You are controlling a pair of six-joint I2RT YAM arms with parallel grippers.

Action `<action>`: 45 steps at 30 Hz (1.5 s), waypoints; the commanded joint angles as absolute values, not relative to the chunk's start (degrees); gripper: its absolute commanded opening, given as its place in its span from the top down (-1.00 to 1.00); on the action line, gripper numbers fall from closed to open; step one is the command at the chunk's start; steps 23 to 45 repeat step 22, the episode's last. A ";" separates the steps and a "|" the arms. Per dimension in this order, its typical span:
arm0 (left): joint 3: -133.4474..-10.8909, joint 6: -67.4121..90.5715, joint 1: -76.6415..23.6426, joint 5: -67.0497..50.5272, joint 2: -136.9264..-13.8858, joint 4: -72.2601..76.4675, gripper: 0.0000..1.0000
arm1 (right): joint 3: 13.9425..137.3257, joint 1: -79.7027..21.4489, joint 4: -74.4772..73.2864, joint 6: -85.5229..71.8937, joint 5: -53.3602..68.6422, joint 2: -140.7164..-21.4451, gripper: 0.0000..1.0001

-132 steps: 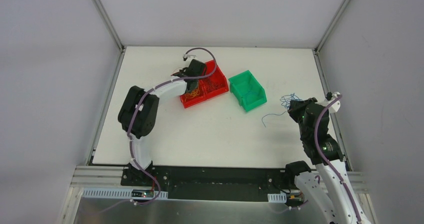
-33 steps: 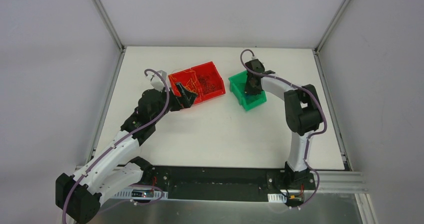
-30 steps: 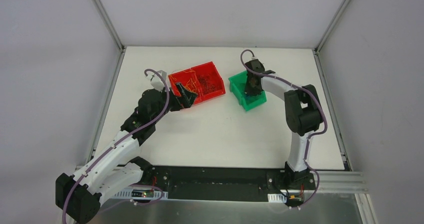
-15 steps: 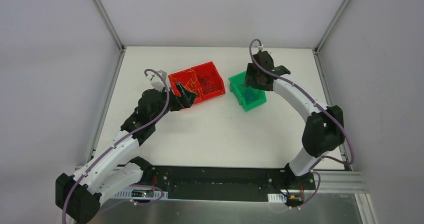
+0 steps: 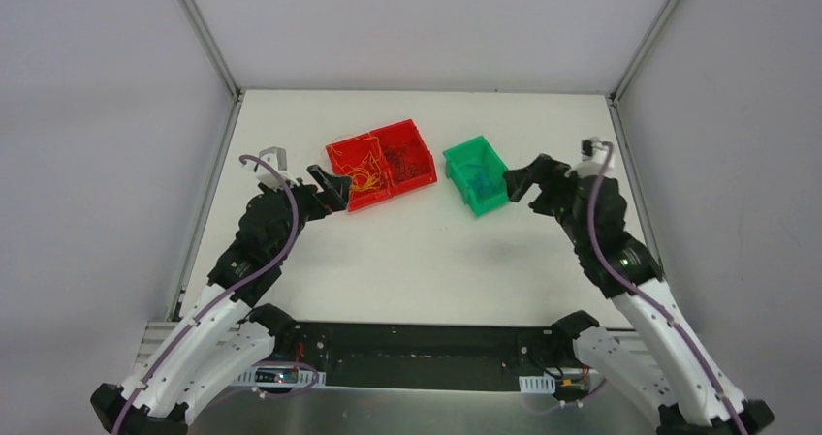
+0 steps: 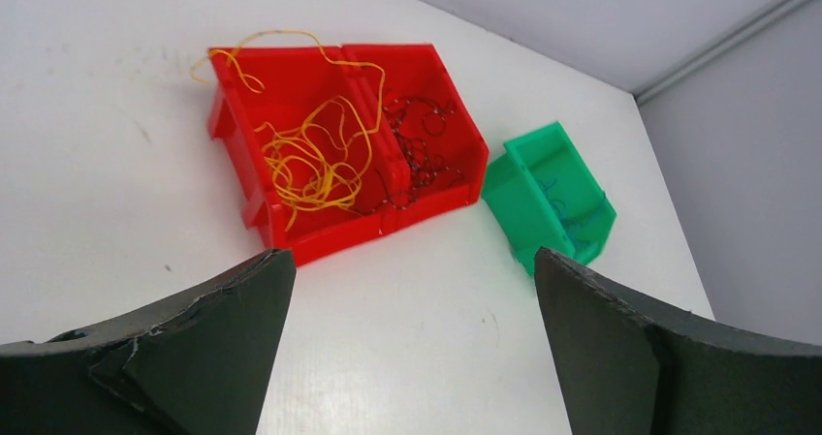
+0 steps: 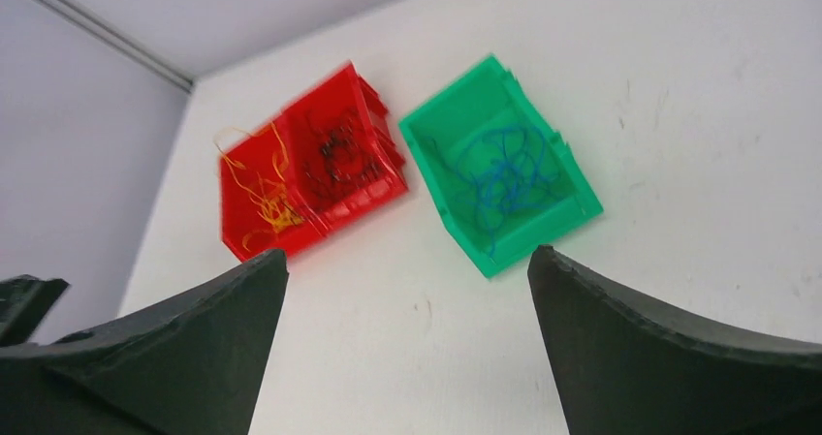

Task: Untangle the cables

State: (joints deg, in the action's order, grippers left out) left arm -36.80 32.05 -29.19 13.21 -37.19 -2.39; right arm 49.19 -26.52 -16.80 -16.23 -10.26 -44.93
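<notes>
The cables lie sorted in bins. Yellow cables fill the left compartment of the red double bin, and one loop hangs over its far rim. Dark cables lie in its right compartment. Blue cables sit in the green bin. My left gripper hovers open and empty just left of the red bin. To the right of the green bin, my right gripper is also open and empty. Both grippers hang above bare table.
The two bins stand side by side at mid-table, the green bin angled. Grey walls and metal rails border the white table. The arm bases sit at the near edge.
My right gripper has opened and drawn back from over the green bin to its right side. The left arm has pulled back a little to the left of the red bin.
</notes>
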 commanded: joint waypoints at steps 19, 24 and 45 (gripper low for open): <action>-31.43 31.65 -29.18 28.91 -24.43 -2.31 -0.98 | 42.76 -26.79 -11.94 -13.20 -18.78 -20.51 -0.99; -31.26 31.12 -29.18 27.94 -24.55 -1.54 -0.98 | 42.63 -26.80 -11.92 -12.98 -18.96 -20.40 -0.99; -31.26 31.12 -29.18 27.94 -24.55 -1.54 -0.98 | 42.63 -26.80 -11.92 -12.98 -18.96 -20.40 -0.99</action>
